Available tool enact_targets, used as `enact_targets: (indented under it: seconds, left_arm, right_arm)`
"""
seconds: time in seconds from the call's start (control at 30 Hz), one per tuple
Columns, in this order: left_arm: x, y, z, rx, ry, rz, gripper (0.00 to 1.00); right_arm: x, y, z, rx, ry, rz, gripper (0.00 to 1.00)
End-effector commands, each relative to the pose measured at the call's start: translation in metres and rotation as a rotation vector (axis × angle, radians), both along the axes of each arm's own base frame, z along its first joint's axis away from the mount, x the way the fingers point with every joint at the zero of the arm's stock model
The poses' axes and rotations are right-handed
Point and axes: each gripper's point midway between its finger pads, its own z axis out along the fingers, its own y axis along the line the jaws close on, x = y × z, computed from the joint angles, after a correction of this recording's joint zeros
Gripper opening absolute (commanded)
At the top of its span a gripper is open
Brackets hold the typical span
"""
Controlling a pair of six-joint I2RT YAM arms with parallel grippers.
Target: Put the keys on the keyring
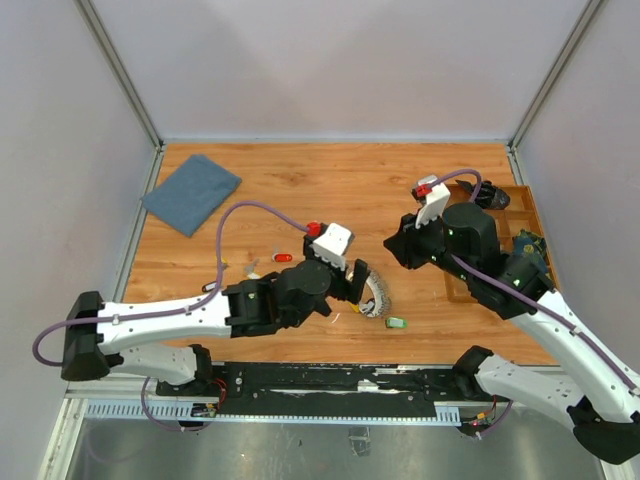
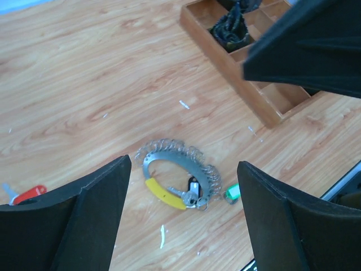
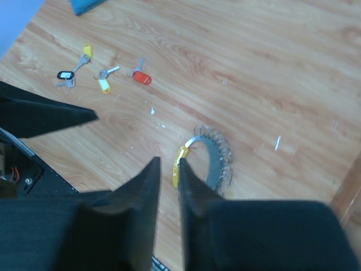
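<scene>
The keyring (image 2: pixel 169 160) lies flat on the wooden table, a metal arc fringed with small rings, with a yellow sleeve (image 2: pixel 164 193) and one black-tagged key (image 2: pixel 193 187) on it. A green tag (image 2: pixel 232 193) lies just beside it. My left gripper (image 2: pixel 183 226) hovers above the keyring (image 1: pixel 375 295), open and empty. Loose keys lie to the left: a red one (image 3: pixel 141 77), two yellow ones (image 3: pixel 103 84), a black one (image 3: pixel 66 74). The red key (image 1: pixel 283 257) also shows from above. My right gripper (image 3: pixel 168 164) hangs above the table, almost shut with a narrow slit, holding nothing.
A wooden compartment tray (image 1: pixel 522 192) stands at the right edge, with black plastic bags (image 2: pixel 231 25) in it. A blue cloth (image 1: pixel 192 192) lies at the back left. The right arm (image 2: pixel 304 45) looms over the tray in the left wrist view.
</scene>
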Motion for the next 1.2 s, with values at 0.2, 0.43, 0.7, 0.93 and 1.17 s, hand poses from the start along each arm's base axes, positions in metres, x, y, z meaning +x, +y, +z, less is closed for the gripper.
enact_targets:
  seconds: [0.2,0.43,0.7,0.93,1.17]
  left_arm:
    - [0.021,0.066,-0.038,-0.104,0.214,0.114,0.83]
    - [0.019,0.098,-0.052,-0.159,0.283,0.174,0.82]
    - [0.014,0.147,-0.034,-0.173,0.246,0.287,0.84]
    - [0.007,0.169,-0.028,-0.189,0.239,0.327,0.84]
    - [0.005,0.175,-0.03,-0.168,0.24,0.336,0.84]
  right_arm:
    - [-0.014,-0.031,-0.099,-0.286,0.258,-0.091,0.42]
    - [-0.032,0.012,-0.165,-0.371,0.468,0.206,0.5]
    - [-0.027,0.056,-0.213,-0.425,0.515,0.423,0.67]
    - [-0.011,0.06,-0.254,-0.494,0.566,0.389,0.73]
    - [-0.017,0.06,-0.278,-0.504,0.614,0.406,0.74]
